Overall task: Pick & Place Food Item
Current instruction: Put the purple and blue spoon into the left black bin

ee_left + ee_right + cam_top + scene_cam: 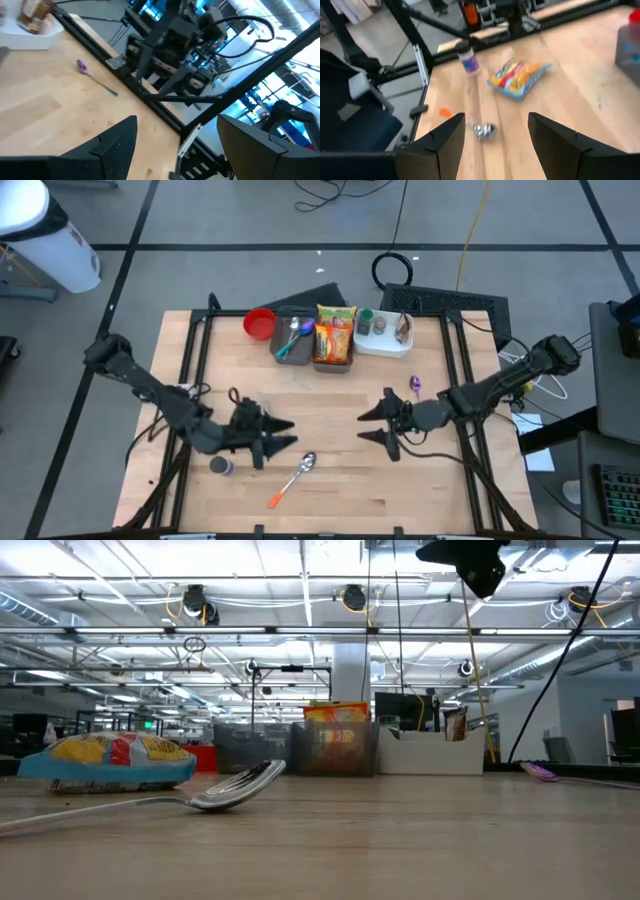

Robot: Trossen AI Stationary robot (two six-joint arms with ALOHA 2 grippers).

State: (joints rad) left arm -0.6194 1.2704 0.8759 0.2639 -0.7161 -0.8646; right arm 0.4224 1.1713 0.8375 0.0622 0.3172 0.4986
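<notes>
My left gripper (283,436) hangs high over the near-left part of the table (330,490), fingers spread apart and holding nothing; seen from its own wrist, both dark fingers (112,145) frame bare wood. My right gripper (372,423) sits over the near-right part, pointing toward the left one, fingers likewise apart and empty, the two tips (445,140) wide in the wrist view. The snack packet (518,77), yellow and red with a blue edge, lies flat on the wood toward the table's left side; in the high view my left arm covers it, but the low view shows it resting at the left (110,762). Just beside it, closer to the left edge, a small jar (221,466) with a dark cap stands upright. A metal spoon (292,478) with an orange handle lies near the front edge, between my two grippers, bowl toward the middle. A purple spoon (415,385) lies toward the right edge. Along the far edge stand a red bowl (259,323), a grey bin (291,354) holding utensils, another grey bin with a yellow food bag (334,333), and a white tray (385,347) with small containers.
</notes>
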